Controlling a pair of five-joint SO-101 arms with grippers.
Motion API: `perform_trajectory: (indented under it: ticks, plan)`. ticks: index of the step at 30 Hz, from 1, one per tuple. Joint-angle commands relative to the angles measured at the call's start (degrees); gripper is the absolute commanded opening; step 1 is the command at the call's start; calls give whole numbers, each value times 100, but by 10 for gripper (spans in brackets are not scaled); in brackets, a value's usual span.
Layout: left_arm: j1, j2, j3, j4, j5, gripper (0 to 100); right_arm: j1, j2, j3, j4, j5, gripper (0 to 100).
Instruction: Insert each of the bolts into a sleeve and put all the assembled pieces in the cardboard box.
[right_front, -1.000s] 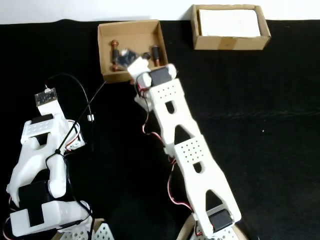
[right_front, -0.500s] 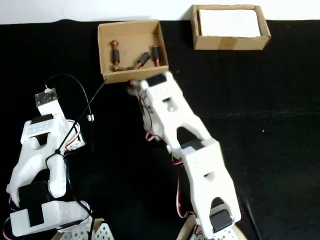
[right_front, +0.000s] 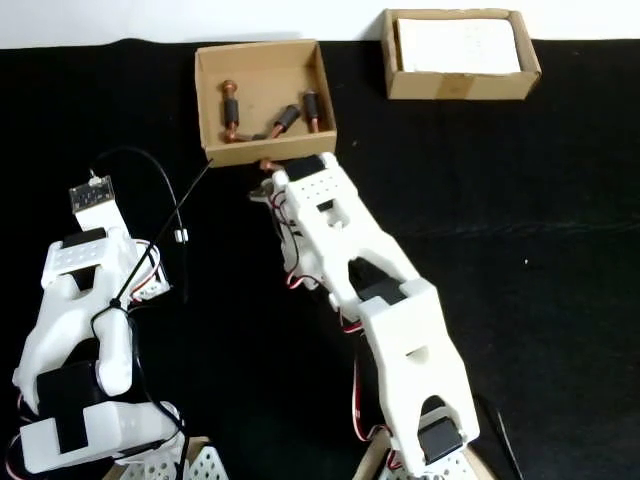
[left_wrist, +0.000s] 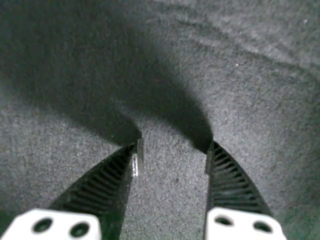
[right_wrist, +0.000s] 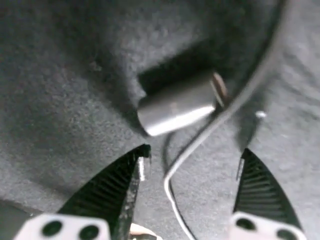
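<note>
Four assembled pieces (right_front: 283, 120) lie in the open cardboard box (right_front: 205, 100) at the far edge of the black cloth (right_front: 560, 280) covering the table. One runs lengthwise beside a side wall, one lies near the opposite wall and roughly parallel to it, one slants between them, and one lies partly hidden along the near wall, copper ends showing. A second cardboard box (right_front: 460, 85), well apart along the same edge, holds a white sheet (right_front: 458, 45). A fifth piece (right_wrist: 177, 107), a dark sleeve with a copper bolt end at one tip, lies flat on the cloth just outside the first box's near wall. Its long axis runs roughly crosswise to the reach of the right gripper (right_wrist: 194, 155), whose jaws are spread wide and hold nothing. A thin cable (right_wrist: 220, 122) curls over the cloth between those jaws, passing the copper end. The right arm (right_front: 400, 330) stretches toward the box. The left arm (right_front: 80, 300) sits folded at the near side, the left gripper (left_wrist: 173, 147) parted over cloth, gripping nothing. A white wall (right_front: 100, 20) runs behind the table.
</note>
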Motion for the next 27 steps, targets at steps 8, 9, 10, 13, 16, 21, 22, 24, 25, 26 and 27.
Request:
perform_trajectory:
  ticks: [8,9,10,13,16,21,22,24,25,26,27]
  plan:
    - [-66,-57,-171,18,0,210,-435,-971,4,-163,-2303,267]
    - [-66,-57,-171,18,0,210,-462,-971,4,-277,-2497,267]
    - [-66,-57,-171,18,0,210,-479,-971,-4,-382,-2699,267]
    - [-66,-57,-171,18,0,210,-497,-971,13,-725,-3200,267]
    - [-66,-57,-171,18,0,210,-505,-963,40,-1007,-3429,267]
    - [-66,-57,-171,18,0,210,-453,-593,40,-1349,-3569,267]
    - [-66,-57,-171,18,0,210,-444,-453,22,-1349,-3622,267]
    - [-66,-57,-171,18,0,210,-444,-163,-4,-1349,-3675,267]
    - [-66,-57,-171,18,0,210,-435,-31,-13,-1349,-3675,267]
    - [-66,-57,-171,18,0,210,-435,75,-13,-1349,-3675,267]
    - [-66,-57,-171,18,0,210,-426,163,-13,-1349,-3675,267]
